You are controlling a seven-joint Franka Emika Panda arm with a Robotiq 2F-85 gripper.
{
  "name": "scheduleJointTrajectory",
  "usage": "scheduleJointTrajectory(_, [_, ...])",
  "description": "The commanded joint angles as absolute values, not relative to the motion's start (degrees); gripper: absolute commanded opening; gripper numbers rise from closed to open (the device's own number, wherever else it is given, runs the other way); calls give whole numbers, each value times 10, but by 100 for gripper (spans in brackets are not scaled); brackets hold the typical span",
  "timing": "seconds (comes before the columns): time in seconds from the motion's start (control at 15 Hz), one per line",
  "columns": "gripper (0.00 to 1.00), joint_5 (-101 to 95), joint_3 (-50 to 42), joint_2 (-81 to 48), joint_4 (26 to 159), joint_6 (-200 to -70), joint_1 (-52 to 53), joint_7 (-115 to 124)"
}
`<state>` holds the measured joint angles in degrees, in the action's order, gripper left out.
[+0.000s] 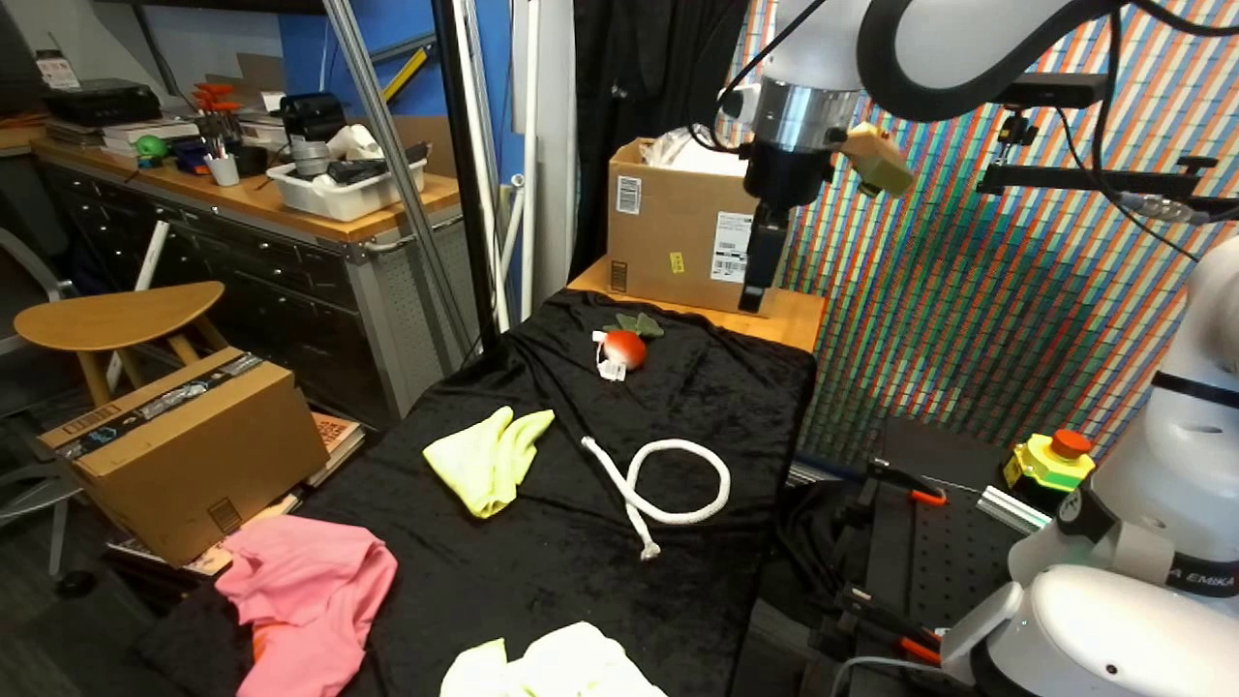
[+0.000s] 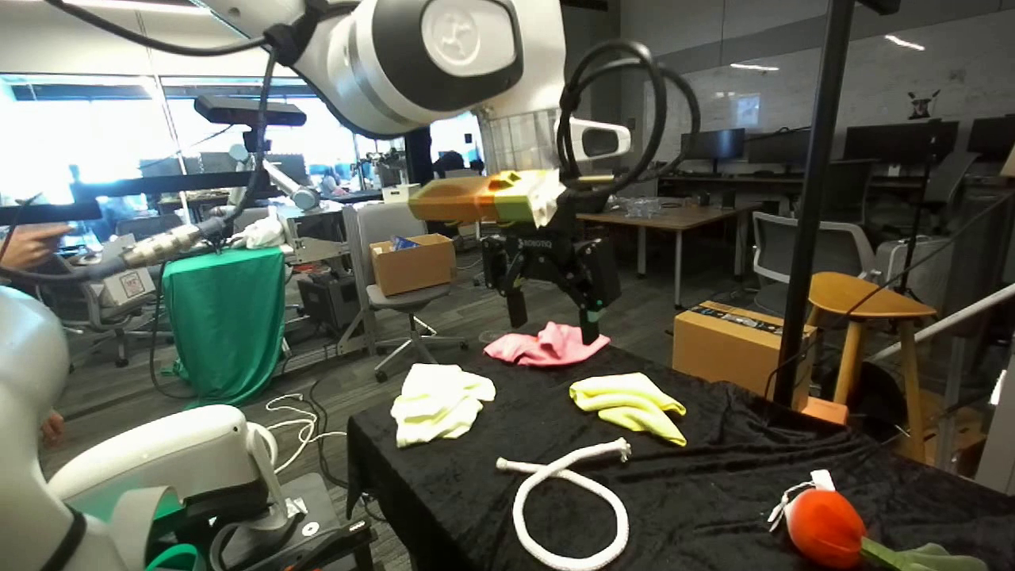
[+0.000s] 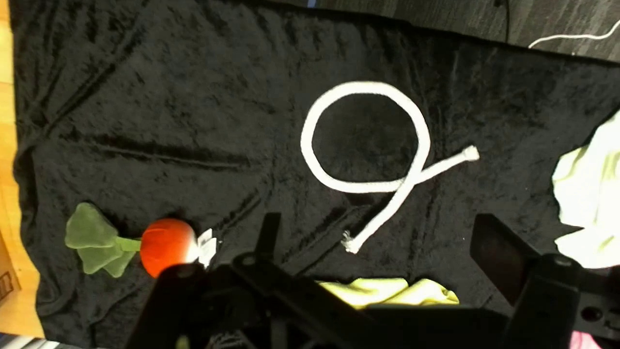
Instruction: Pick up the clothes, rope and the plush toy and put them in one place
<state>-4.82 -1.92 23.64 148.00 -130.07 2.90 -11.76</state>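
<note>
A white rope (image 1: 726,479) lies in a loop with crossed ends on the black cloth-covered table; it also shows in the wrist view (image 3: 366,87). A red plush toy (image 1: 625,350) with green leaves lies near the far end (image 3: 167,245). A yellow cloth (image 1: 494,460) lies beside the rope (image 2: 630,400). A pale yellow-white cloth (image 2: 438,403) and a pink cloth (image 1: 315,600) lie toward the opposite end. My gripper (image 2: 553,323) is open and empty, high above the table; its fingers frame the rope's frayed end in the wrist view (image 3: 378,218).
A cardboard box (image 1: 678,223) stands at the table's far end. Another box (image 1: 194,445) and a wooden stool (image 1: 116,315) stand beside the table. A black upright pole (image 2: 813,206) rises near the table edge.
</note>
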Motion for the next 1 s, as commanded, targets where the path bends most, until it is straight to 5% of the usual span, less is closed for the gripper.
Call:
scheduleJointTrajectory(0.0, [100,11,-6,122,1445,-1386,50,-83])
scheduleJointTrajectory(0.93, [100,88,55,-160,1337,-1513,58,17])
